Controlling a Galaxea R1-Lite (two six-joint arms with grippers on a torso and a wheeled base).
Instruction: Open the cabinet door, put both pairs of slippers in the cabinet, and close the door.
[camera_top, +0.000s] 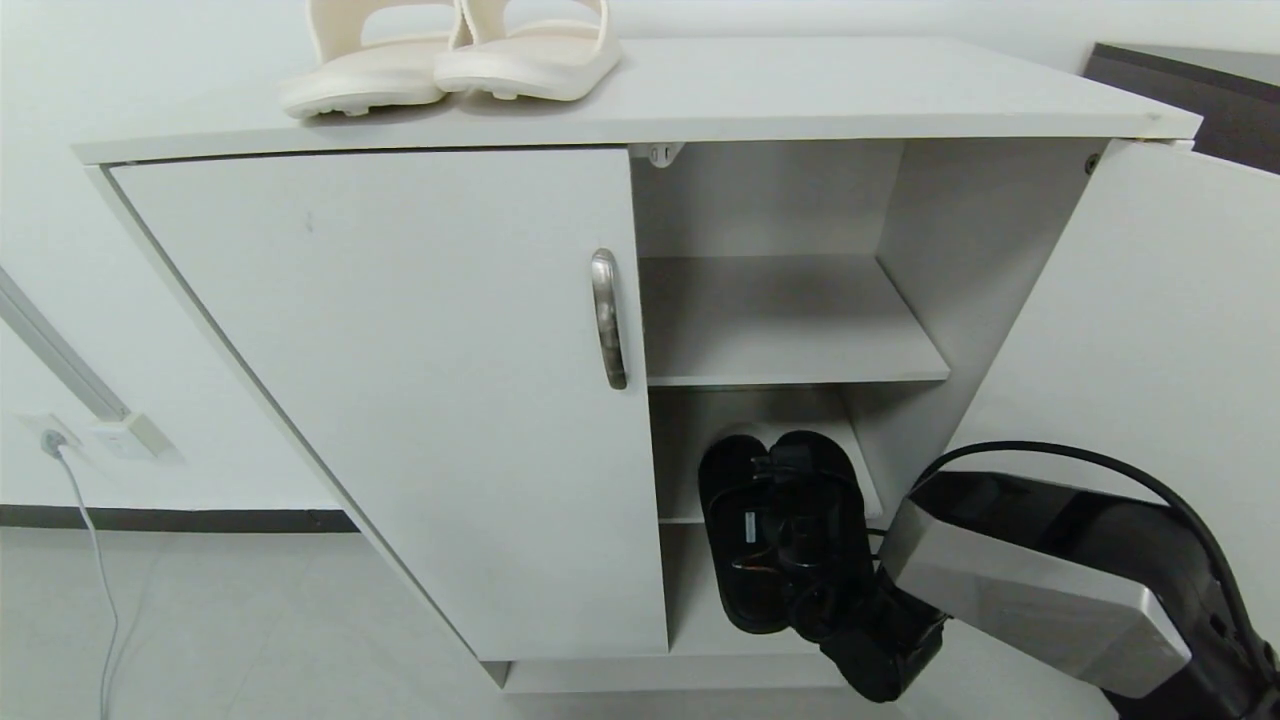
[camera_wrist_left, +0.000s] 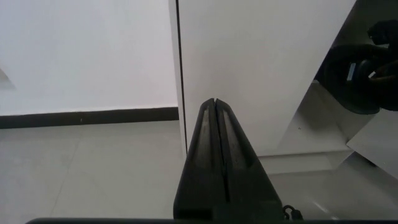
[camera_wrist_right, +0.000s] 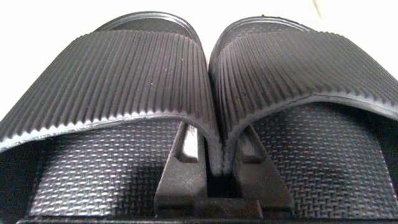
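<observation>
Two black slippers (camera_top: 745, 540) in the cabinet (camera_top: 850, 100) beside one shut door (camera_top: 400, 380), right gripper (camera_wrist_right: 214, 165) jaws clamped on them; two cream slippers (camera_top: 450, 65) on top; left gripper (camera_wrist_left: 214, 118) jaws together.

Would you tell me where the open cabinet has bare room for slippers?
The upper shelf, between the closed left door and the right wall, is bare. The lower openings are crowded by the black slippers held in the right gripper.
</observation>
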